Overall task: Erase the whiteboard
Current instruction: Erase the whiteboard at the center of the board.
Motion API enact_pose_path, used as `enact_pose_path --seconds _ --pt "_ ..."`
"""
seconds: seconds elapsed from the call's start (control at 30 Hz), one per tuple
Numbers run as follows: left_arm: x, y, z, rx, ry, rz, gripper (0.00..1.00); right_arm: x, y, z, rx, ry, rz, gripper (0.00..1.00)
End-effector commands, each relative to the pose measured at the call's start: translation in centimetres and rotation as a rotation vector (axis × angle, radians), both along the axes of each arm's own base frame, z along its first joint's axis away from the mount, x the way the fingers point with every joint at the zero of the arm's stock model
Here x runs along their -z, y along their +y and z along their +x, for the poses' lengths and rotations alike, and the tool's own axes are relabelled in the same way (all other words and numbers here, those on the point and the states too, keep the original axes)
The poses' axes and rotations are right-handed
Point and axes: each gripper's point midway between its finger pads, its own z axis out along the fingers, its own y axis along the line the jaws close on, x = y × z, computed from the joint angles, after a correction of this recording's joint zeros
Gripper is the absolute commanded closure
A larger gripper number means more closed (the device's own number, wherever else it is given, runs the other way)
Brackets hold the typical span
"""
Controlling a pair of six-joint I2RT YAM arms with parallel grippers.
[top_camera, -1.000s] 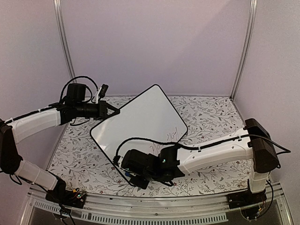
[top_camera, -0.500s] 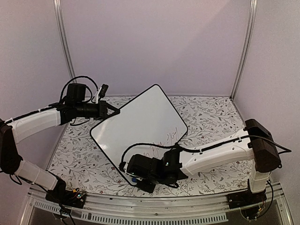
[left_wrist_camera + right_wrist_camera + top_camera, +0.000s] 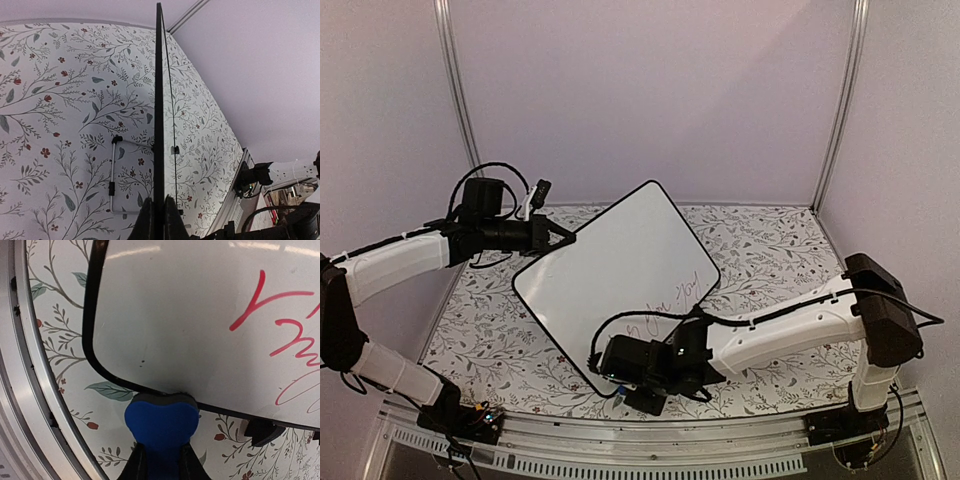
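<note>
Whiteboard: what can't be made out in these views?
- Top: red writing on the whiteboard too small to read.
- Right wrist: writing cut off by the right edge.
- Left wrist: whiteboard seen edge-on, face hidden.
- Top: eraser nearly hidden under right arm.

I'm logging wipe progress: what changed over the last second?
The right end effector, shut on the blue eraser, slid toward the near table edge, to the near rim of the whiteboard, uncovering more red writing. The left end effector stayed clamped on the board's edge; the board did not move.
</note>
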Motion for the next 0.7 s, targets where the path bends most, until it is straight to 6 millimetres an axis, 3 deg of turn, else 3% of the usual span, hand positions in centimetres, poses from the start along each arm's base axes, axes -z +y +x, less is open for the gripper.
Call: enact_pose_path --seconds 0.0,0.33,0.43,0.67 --pt "1.6 0.8 0.6 -0.049 0.018 0.055 1.00 -3.1 -0.7 1.1 0.020 -0.045 0.018 0.92" --pt "1.6 0.8 0.5 -0.047 0.019 0.054 1.00 -11.9 2.0 6.1 0.128 -0.109 0.300 0.93" --pt "1.5 0.8 0.5 -0.048 0.019 0.054 1.00 -13.0 3.5 6.7 0.112 -0.130 0.331 0.92" --pt "1.3 0.9 0.5 -0.049 0.012 0.054 1.00 -12.2 6.6 6.9 0.068 -0.115 0.334 0.92"
